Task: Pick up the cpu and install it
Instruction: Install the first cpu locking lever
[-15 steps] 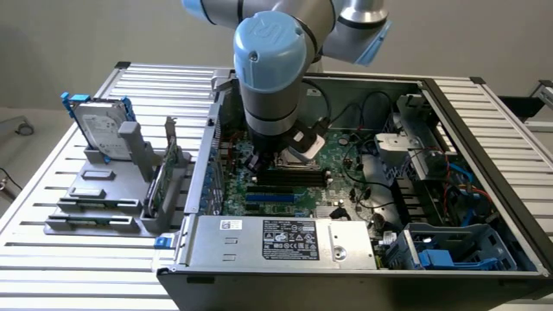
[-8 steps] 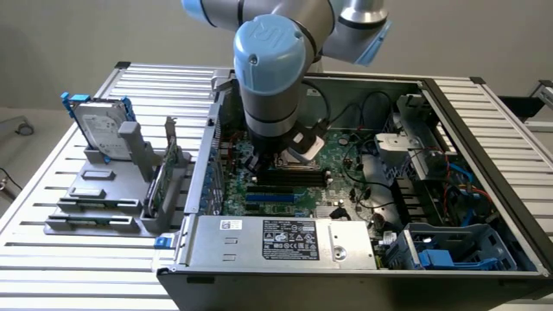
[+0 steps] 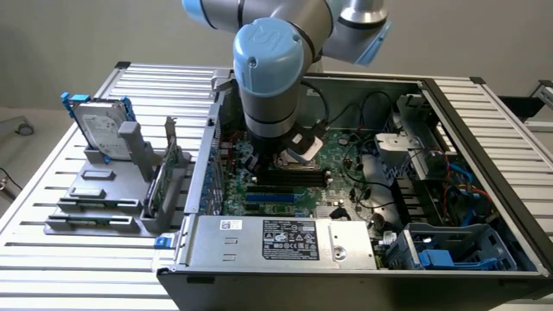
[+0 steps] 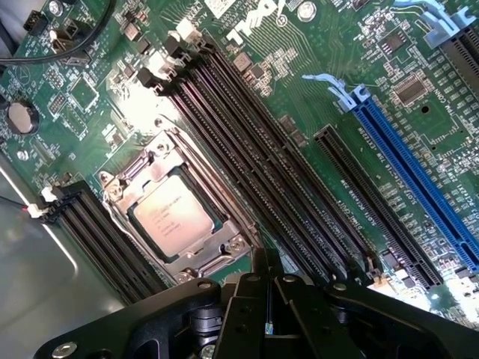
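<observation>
You reach the cpu [image 4: 174, 218] from above unobstructed; memory slots [image 4: 247, 157] flank its socket frame [image 4: 224, 258]; cables [image 3: 367, 184] crowd nearby.

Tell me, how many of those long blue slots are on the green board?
1. In the wrist view, a long blue slot runs diagonally beside the black slots, and a black slot with a light-blue latch sits at the picture's corner, partly cut off. More may lie outside the view.
</observation>
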Robot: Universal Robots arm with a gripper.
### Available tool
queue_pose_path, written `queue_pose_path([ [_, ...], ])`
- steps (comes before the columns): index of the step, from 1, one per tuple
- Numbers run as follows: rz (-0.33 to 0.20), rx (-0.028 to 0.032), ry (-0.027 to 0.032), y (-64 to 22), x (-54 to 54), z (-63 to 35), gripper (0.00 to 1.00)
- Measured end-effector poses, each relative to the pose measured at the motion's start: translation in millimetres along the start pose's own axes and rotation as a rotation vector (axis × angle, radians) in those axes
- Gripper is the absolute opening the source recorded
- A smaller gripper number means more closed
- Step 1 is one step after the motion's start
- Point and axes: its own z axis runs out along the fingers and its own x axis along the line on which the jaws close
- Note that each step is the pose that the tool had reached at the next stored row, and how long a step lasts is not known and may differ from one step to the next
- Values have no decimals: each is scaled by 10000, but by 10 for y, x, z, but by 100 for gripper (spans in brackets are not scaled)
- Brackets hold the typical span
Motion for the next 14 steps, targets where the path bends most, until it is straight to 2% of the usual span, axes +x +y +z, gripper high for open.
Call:
queue_pose_path([
  [6,-1,-3,-3,-7,2,9,11],
  [8,-3,-19,-22,-8,2,9,11],
  [10,-6,-48,-58,-8,1,9,11],
  [14,-14,-139,-177,-9,0,8,11],
])
